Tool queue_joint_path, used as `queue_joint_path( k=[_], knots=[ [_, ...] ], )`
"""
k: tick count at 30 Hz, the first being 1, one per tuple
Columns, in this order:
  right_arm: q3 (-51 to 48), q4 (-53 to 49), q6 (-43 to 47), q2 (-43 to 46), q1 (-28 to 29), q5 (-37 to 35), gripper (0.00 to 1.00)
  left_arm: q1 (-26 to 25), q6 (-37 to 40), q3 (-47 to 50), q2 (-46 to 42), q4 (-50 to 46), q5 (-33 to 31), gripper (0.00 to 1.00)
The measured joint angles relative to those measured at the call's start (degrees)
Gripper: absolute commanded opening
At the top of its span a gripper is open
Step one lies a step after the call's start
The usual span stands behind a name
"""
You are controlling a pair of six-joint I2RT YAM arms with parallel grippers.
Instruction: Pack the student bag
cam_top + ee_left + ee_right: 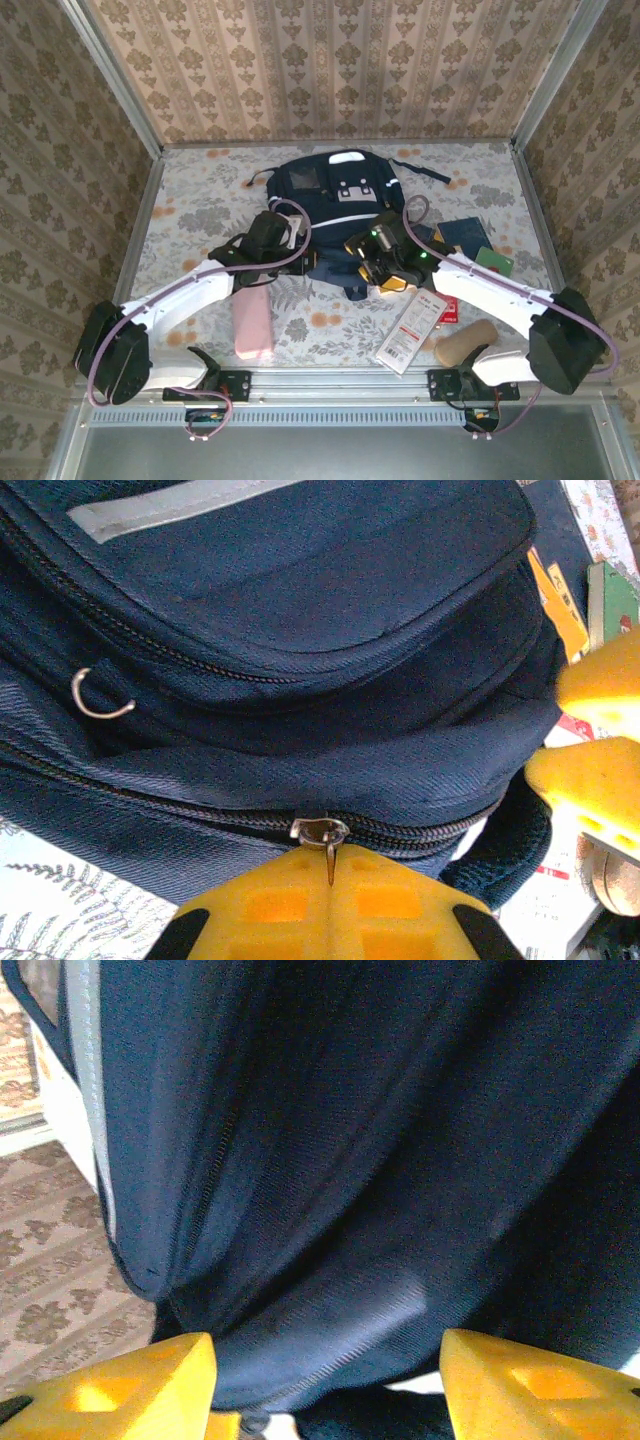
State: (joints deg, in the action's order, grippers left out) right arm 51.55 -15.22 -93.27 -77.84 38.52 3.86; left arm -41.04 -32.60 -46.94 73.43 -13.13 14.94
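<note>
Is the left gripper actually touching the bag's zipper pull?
Touching. The left wrist view shows the left gripper shut on the zipper pull, the metal tab pinched at its tips.

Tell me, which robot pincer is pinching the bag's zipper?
The left pincer: it is squeezed shut on the metal zipper pull of the student bag. The right pincer stands wide open, with only bag fabric in front of it.

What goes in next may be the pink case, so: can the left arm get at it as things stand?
Probably not yet: the left gripper is shut on the student bag's zipper pull. The pink case lies uncovered on the table close beside that arm, so once freed, likely yes.
</note>
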Motion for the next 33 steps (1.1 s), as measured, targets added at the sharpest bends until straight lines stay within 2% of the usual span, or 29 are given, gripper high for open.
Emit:
queue_joint_path(
  k=[4,6,13,14,23,27,33],
  knots=[
    [0.61,4.22,-2.78,-4.26,0.0,-0.81,0.59,-1.14,0.0,0.0,0.0,0.02,-0.92,0.0],
    [0.7,5.88,-3.56,-6.16,0.0,-0.98,0.53,-1.46,0.0,-0.02,0.0,-0.04,-1.33,0.0],
    [1.7,7.45,-4.13,-8.74,-0.39,-3.82,0.02,-1.88,0.79,-1.2,0.0,-1.05,-1.99,0.0],
    [1.77,7.52,-3.74,-8.66,-0.66,-4.22,0.0,-2.01,1.22,-1.57,0.0,-1.44,-2.23,0.0],
    [2.97,4.31,2.19,-4.15,-2.69,-7.87,0.0,-0.48,7.3,-6.1,0.83,-6.05,-4.04,0.0],
    [3.72,2.27,6.34,-1.92,-5.42,-7.02,0.0,3.02,9.53,-7.76,1.49,-7.96,-3.8,0.0],
    [6.36,-0.81,13.97,-0.96,-10.27,-2.05,0.0,8.79,10.97,-8.2,4.46,-7.63,-1.36,0.0]
  ],
)
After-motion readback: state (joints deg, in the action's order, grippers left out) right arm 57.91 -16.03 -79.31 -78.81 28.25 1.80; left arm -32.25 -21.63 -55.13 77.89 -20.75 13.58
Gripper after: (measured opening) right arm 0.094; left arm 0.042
